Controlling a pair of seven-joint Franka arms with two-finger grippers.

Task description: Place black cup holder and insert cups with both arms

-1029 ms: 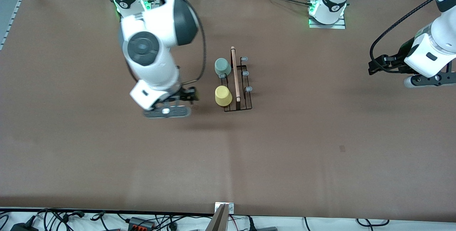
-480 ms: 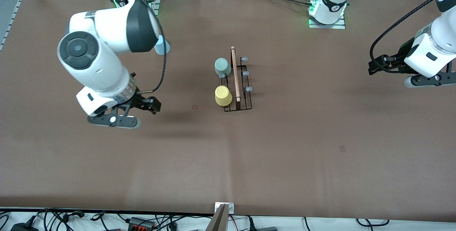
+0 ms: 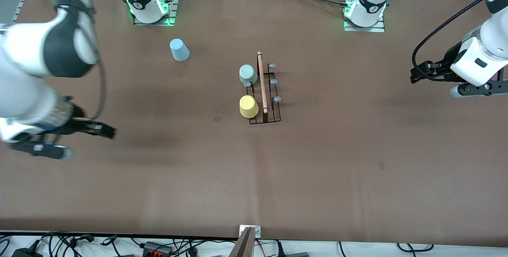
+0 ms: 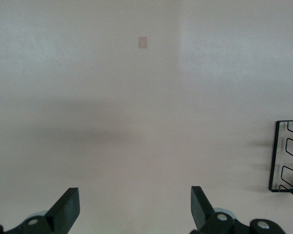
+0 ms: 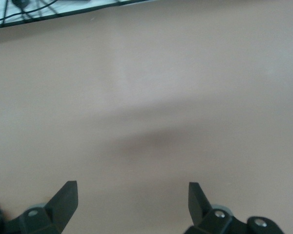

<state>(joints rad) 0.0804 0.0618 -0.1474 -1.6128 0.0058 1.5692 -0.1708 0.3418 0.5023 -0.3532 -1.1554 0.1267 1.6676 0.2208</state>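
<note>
black cup holder [image 3: 263, 90] mid-table, long axis running from the bases' edge toward the camera edge; mint cup [image 3: 247, 74] and yellow cup [image 3: 249, 106] on it. blue cup [image 3: 179, 49] stands loose near the right arm's base. right gripper [image 3: 97, 129] released, empty, over the right arm's end, looks nearer to it. left gripper [image 3: 421, 71] released, waits over the left arm's end.

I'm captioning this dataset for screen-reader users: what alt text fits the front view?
A black cup holder stands mid-table with a mint cup and a yellow cup on its prongs; a light blue cup sits apart near the right arm's base. The open right gripper and open left gripper hang empty over opposite table ends.
</note>
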